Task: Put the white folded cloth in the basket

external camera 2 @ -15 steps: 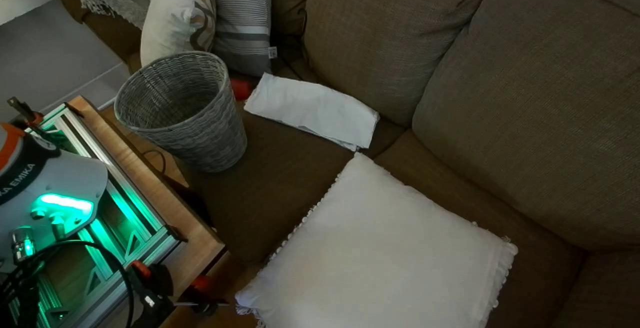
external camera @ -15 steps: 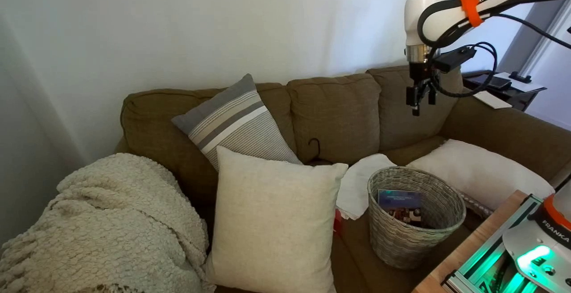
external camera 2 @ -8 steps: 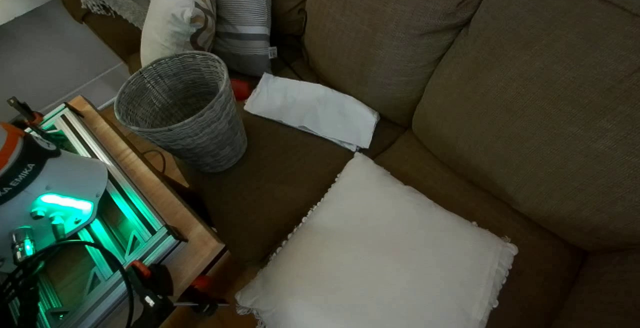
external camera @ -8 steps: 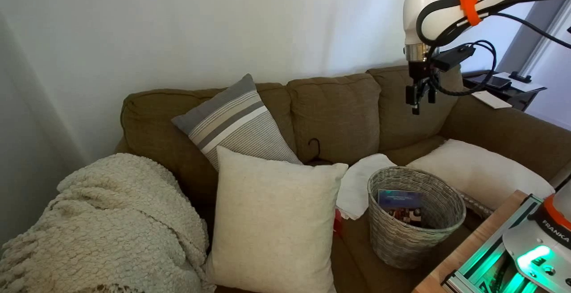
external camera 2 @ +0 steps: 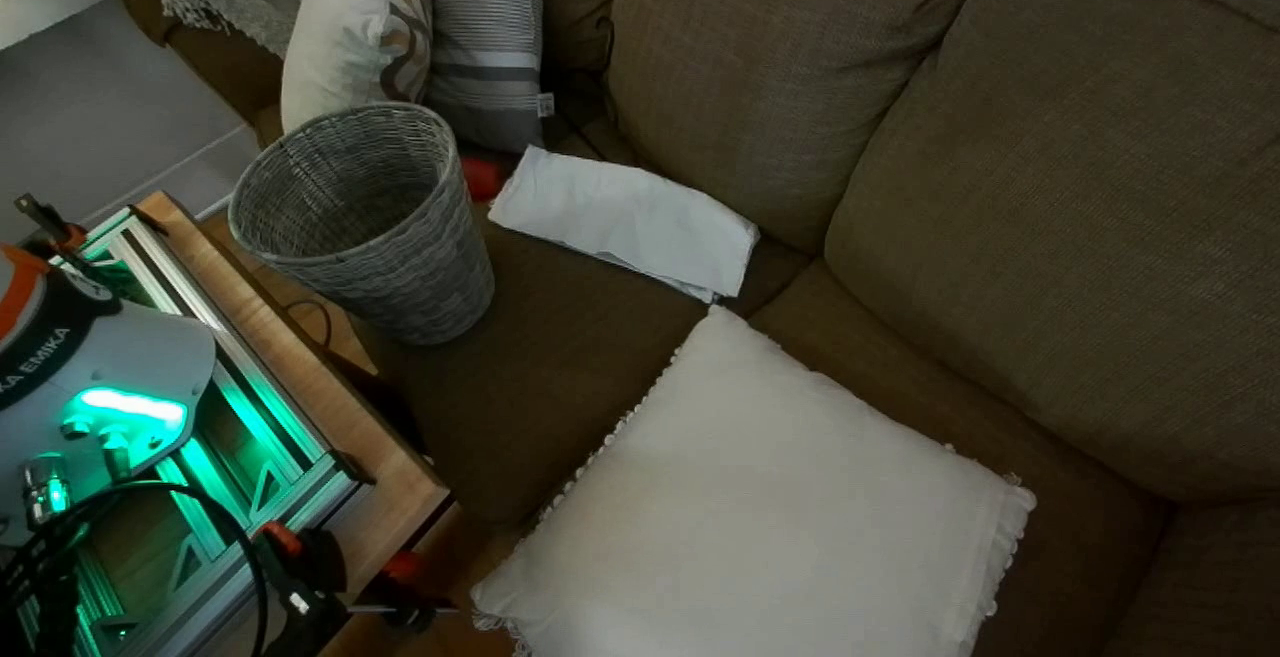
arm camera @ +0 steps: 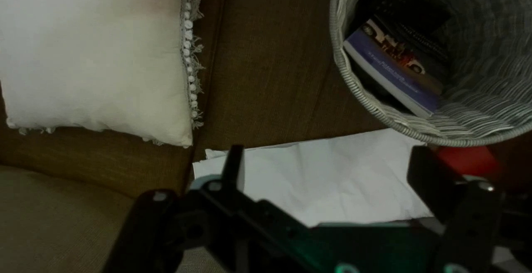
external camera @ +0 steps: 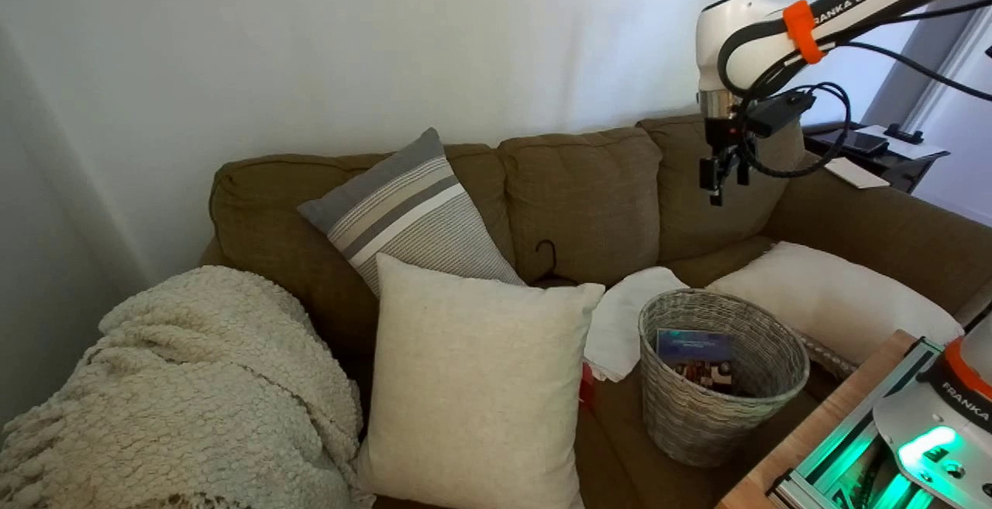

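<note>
The white folded cloth (external camera 2: 630, 222) lies flat on the brown sofa seat beside the basket. It also shows in the wrist view (arm camera: 353, 185) and partly in an exterior view (external camera: 620, 323), where the basket and a pillow hide some of it. The grey woven basket (external camera 2: 420, 282) stands upright on the seat, also seen in an exterior view (external camera: 697, 424) and the wrist view (arm camera: 494, 111). Books (arm camera: 395, 65) lie inside it. My gripper (external camera: 725, 183) is open and empty, high above the sofa. In the wrist view its fingers (arm camera: 328, 154) frame the cloth from above, without touching it.
A fringed white pillow (external camera 2: 760, 497) lies near one end of the cloth. A cream pillow (external camera: 480, 377) and a striped pillow (external camera: 426, 214) stand on the sofa, with a fluffy blanket (external camera: 209, 385) beside them. A red object (external camera 2: 482, 179) sits between basket and cloth. Sofa backrests rise behind.
The arm and open gripper have moved slightly down and a little sideways, leftward in an exterior view, mostly within the last half second. Cloth and basket have not moved.
</note>
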### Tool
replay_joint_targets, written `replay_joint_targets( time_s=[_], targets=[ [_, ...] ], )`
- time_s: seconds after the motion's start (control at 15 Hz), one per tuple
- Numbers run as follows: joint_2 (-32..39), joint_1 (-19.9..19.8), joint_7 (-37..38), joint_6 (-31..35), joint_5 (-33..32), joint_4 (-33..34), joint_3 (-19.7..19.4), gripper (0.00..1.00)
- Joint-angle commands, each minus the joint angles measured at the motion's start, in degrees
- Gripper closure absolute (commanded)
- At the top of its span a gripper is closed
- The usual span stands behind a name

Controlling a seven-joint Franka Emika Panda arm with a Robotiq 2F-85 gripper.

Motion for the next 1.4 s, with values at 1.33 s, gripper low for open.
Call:
replay_joint_targets(
  time_s=[1.33],
  targets=[
    [54.18, -3.95, -8.88, 15.42, 2.24, 24.47, -9.52, 0.0]
  ],
)
